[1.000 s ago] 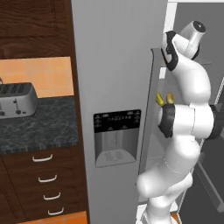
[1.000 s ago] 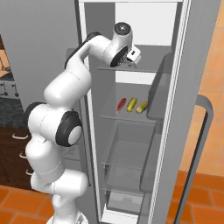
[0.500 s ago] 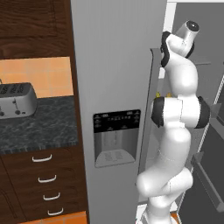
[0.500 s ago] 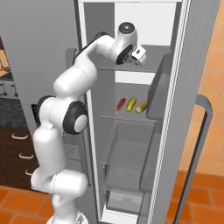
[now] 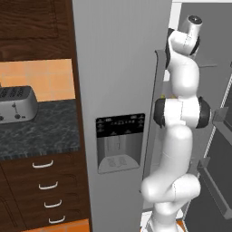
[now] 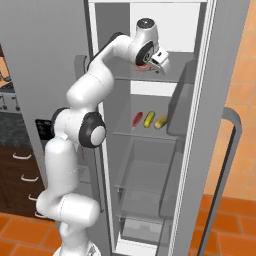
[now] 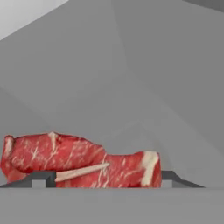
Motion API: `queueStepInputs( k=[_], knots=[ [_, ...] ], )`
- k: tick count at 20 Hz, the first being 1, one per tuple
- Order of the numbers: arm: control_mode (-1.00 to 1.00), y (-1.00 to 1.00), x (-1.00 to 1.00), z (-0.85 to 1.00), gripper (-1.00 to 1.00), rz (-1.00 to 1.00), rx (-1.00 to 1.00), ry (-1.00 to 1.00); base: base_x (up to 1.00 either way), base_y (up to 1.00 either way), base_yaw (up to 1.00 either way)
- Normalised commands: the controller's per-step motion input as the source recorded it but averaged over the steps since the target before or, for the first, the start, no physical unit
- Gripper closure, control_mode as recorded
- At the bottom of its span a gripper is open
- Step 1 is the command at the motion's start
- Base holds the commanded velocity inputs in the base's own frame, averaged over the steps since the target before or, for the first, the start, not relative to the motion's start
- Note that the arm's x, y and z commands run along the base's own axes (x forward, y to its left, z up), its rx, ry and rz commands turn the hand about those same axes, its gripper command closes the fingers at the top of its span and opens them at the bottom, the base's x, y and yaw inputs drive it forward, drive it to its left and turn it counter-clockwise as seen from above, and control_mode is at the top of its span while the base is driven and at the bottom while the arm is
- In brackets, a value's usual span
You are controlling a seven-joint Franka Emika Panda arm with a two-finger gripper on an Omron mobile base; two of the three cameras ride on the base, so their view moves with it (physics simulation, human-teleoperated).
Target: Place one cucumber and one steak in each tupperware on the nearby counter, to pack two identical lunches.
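- Gripper (image 6: 159,66): at the upper shelf (image 6: 172,77) of the open fridge (image 6: 150,150), reaching in from the left in the right base view. In the hand view its two dark fingertips (image 7: 43,178) stand apart, one on each side of the steak (image 7: 78,159). Whether the pads touch the meat cannot be told; the jaws are spread, not clenched.
- Steak: red slab with pale streaks, lying flat on the upper shelf, between the fingertips; in the right base view it shows as a red patch (image 6: 143,65) behind the hand.
- Second steak (image 6: 136,119): red piece on the middle shelf, leftmost of three items.
- Cucumbers: two yellow-green oblongs on the middle shelf, one (image 6: 149,118) just beside the second steak, the other (image 6: 161,121) to its right.
- Counter (image 5: 38,131): dark speckled worktop left of the fridge, over brown drawers (image 5: 43,190).
- Toaster (image 5: 16,104): silver, standing on the counter.
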Motion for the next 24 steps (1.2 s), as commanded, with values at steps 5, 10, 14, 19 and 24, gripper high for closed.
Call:
queueStepInputs(
  k=[5,10,14,19,24],
  knots=[
    [-1.0,-0.23,-0.89,-0.3,1.0,-0.01,0.03,-0.01,0.0,0.0,0.0],
    [-1.0,-0.41,-1.0,-0.94,1.0,0.0,0.03,-0.32,0.0,0.0,0.0],
    [-1.0,-0.05,-1.0,-0.66,1.0,0.0,0.01,-0.33,0.0,0.0,0.0],
    [-1.0,0.11,-1.0,-0.46,1.0,0.0,0.0,-0.22,0.0,0.0,0.0],
    [-1.0,0.4,-1.0,-0.99,1.0,0.0,-0.11,0.0,0.0,0.0,0.0]
  ],
)
